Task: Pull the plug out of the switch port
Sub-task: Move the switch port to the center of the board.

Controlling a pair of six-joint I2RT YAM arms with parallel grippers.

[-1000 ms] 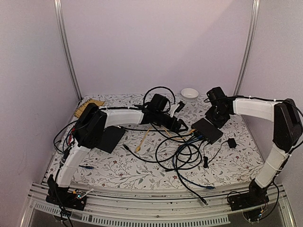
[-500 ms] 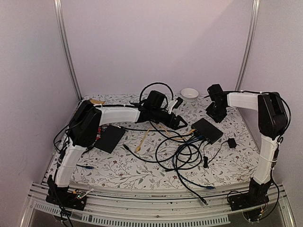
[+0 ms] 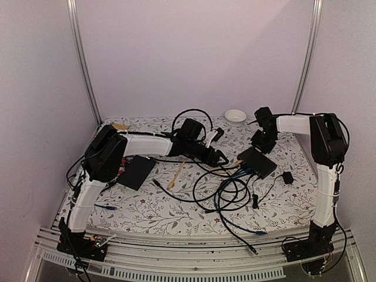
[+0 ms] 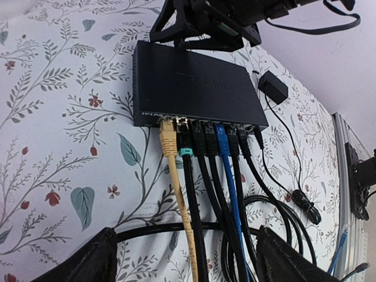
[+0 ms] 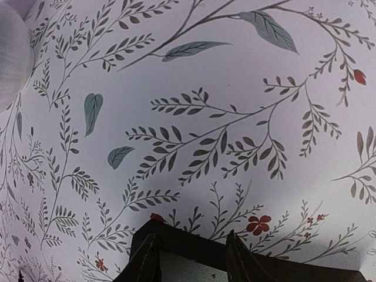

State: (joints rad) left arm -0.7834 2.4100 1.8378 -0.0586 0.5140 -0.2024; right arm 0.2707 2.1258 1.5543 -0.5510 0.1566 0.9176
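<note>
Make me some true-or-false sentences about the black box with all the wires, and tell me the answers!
1. A yellow cable is plugged into the switch. True.
2. The left gripper is squeezing the blue cable. False: it is open and grips nothing.
3. A white bowl sits on the flowery cloth. True.
4. Only one cable is plugged into the switch. False: a whole row of them is plugged in.
</note>
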